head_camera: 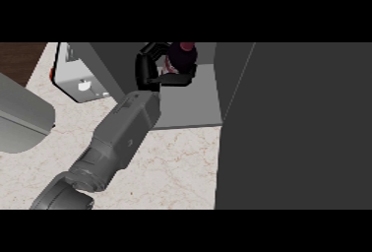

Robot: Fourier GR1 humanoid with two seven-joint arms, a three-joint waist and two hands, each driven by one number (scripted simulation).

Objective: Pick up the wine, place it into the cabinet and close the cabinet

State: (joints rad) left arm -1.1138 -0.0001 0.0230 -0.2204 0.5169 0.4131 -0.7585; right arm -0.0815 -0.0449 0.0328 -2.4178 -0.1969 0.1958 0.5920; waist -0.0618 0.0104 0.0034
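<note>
Holding the wine (181,59) at about 12 o'clock in the head view, the left hand (161,66) has its fingers (145,61) curled round the bottle, which sits inside the open cabinet (190,103), over the grey shelf floor. Only one arm shows; the forearm runs up from 7 o'clock across the desk (167,167). Right hand is not visible.

Risks from here, as I read it:
- Release too early: can't tell whether the bottle base is touching the shelf or hanging above it, since the hand hides that. If it's above, or tilted, opening the fingers could tip it.
- Pulling back: thumb sits across the bottle's lower part, so dragging out without fully opening could pull it over or toward the shelf's front edge.
- Door: the big dark panel (305,123) at 3 o'clock looks like the open cabinet door, probably. Swinging it while the forearm is in the opening would jam on the arm; a bottle left near the front lip could get hit.
- White appliance (83,81) at 10 o'clock is just beside the forearm's path; a wide retreat could clip it.
</note>
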